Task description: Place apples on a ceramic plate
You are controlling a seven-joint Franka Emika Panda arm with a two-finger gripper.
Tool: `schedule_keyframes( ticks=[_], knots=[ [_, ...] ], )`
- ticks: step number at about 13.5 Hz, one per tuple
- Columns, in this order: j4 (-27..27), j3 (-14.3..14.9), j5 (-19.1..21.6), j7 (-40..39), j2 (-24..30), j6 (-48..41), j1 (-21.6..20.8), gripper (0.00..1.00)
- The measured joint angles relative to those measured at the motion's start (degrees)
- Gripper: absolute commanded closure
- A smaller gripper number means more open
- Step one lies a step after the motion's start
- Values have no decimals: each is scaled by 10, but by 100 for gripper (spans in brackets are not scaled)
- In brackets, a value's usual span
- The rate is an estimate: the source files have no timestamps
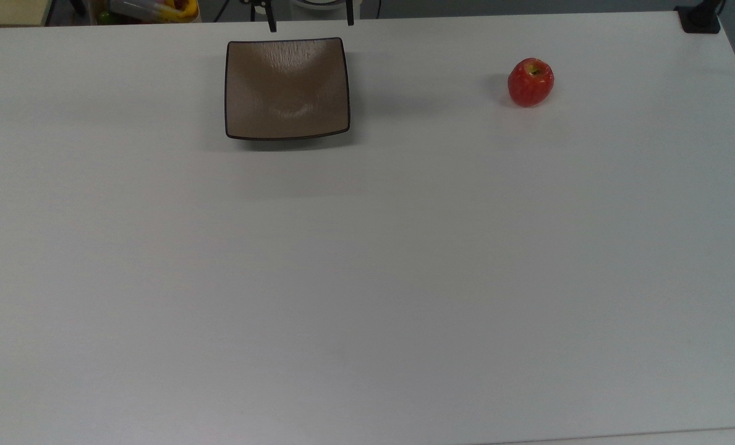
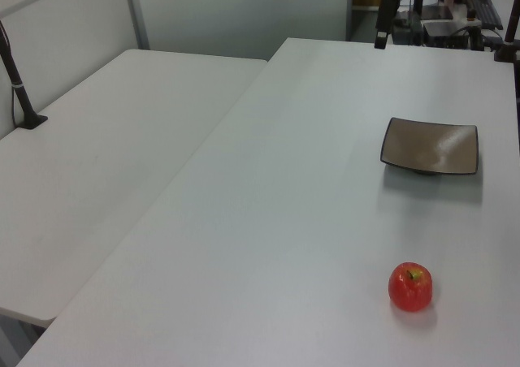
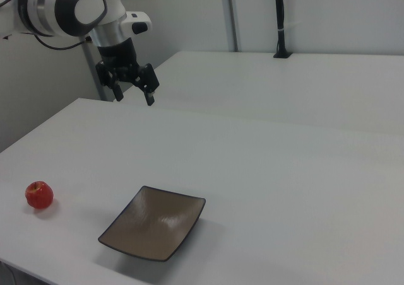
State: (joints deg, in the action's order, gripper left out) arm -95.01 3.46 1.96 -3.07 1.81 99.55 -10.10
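I log the gripper (image 3: 134,94) hanging with fingers apart, the ceramic plate (image 3: 154,222) well below it, the apple (image 3: 39,195) farther off.

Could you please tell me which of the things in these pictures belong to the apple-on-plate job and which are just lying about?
Part of the job:
- apple, resting on the table, apart from the plate
- plate, nothing in it
- gripper, open, raised above the table

Just lying about:
- black post at the far table
- colourful clutter beyond the table edge
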Motion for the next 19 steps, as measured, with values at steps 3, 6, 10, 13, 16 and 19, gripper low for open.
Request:
schedule_keyframes(
  ticks=[3, 6, 10, 13, 16, 19],
  knots=[
    [0, 0, 0, -1, 0, 0, 0, 0],
    [0, 0, 0, -1, 0, 0, 0, 0],
    [0, 0, 0, -1, 0, 0, 0, 0],
    [0, 0, 0, -2, 0, -1, 0, 0],
    [0, 0, 0, -5, 1, -3, 0, 0],
    [0, -3, 0, -9, 5, -3, -3, 0]
  ],
)
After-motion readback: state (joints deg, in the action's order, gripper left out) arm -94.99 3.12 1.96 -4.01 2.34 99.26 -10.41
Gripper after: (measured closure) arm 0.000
